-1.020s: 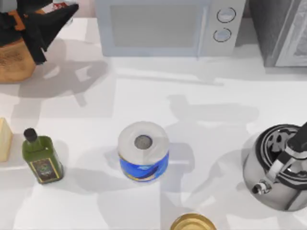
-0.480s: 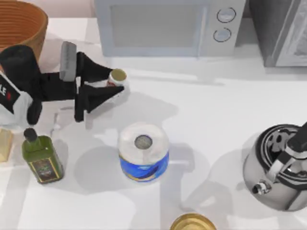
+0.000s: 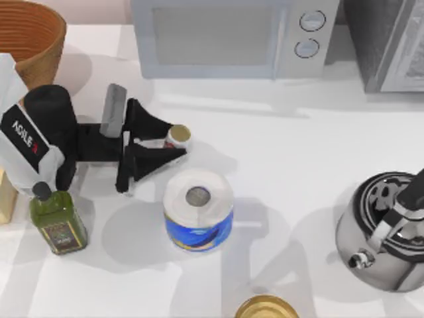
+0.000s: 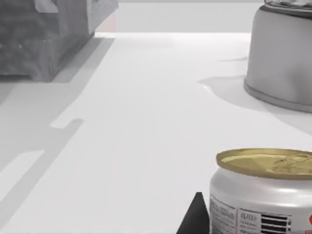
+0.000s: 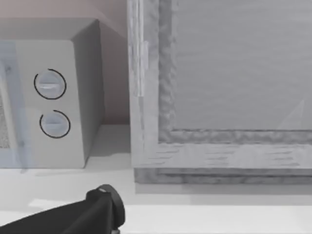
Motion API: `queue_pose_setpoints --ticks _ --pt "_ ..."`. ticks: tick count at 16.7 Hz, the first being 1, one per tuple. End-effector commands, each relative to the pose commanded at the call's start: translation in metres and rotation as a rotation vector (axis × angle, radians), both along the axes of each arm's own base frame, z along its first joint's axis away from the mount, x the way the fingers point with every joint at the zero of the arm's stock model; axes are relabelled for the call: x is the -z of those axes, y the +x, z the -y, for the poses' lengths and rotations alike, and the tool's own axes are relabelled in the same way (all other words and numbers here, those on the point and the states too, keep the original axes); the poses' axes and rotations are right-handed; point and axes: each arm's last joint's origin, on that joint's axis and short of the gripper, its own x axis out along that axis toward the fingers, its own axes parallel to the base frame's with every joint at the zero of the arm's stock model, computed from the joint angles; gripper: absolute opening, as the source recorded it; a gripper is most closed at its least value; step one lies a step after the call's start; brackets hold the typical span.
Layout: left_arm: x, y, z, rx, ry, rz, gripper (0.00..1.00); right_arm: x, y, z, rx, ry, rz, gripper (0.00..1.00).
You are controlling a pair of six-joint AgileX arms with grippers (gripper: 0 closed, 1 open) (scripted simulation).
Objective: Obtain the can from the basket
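Note:
The can (image 3: 179, 136) has a dull gold top and a white side with red marks. It stands upright between the black fingers of my left gripper (image 3: 175, 140), which is shut on it, out on the white table just behind the paper roll. In the left wrist view the can (image 4: 263, 195) looms close, with one black fingertip (image 4: 195, 218) beside it. The orange-brown wicker basket (image 3: 30, 36) sits at the back left corner, behind the left arm. My right arm (image 3: 416, 189) is parked at the right edge over the kettle.
A blue-wrapped paper roll (image 3: 198, 209) stands in the middle, close in front of the can. A green bottle (image 3: 57, 220) is at the left, a steel kettle (image 3: 377, 232) at the right, a gold disc (image 3: 266, 307) at the front edge. A microwave (image 3: 225, 36) lines the back.
My left gripper has come away from the basket with the can, moving right and toward the front of the table, now close to the paper roll. The right arm has not moved.

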Motion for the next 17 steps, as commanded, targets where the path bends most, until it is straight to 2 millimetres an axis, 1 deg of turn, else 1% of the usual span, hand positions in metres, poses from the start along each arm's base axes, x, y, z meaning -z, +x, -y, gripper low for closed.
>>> queue_pose_setpoints --ticks 1,14,15,17 --pt "0.0 0.0 0.0 0.0 0.0 0.0 0.0 0.0 0.0 0.0 0.0 0.0 0.0 1.0" --pt "0.0 0.0 0.0 0.0 0.0 0.0 0.98 0.0 0.0 0.0 0.0 0.0 0.0 1.0" --pt "0.0 0.0 0.0 0.0 0.0 0.0 1.0 0.0 0.0 0.0 0.0 0.0 0.0 1.0" --pt "0.0 0.0 0.0 0.0 0.0 0.0 1.0 0.0 0.0 0.0 0.0 0.0 0.0 1.0"
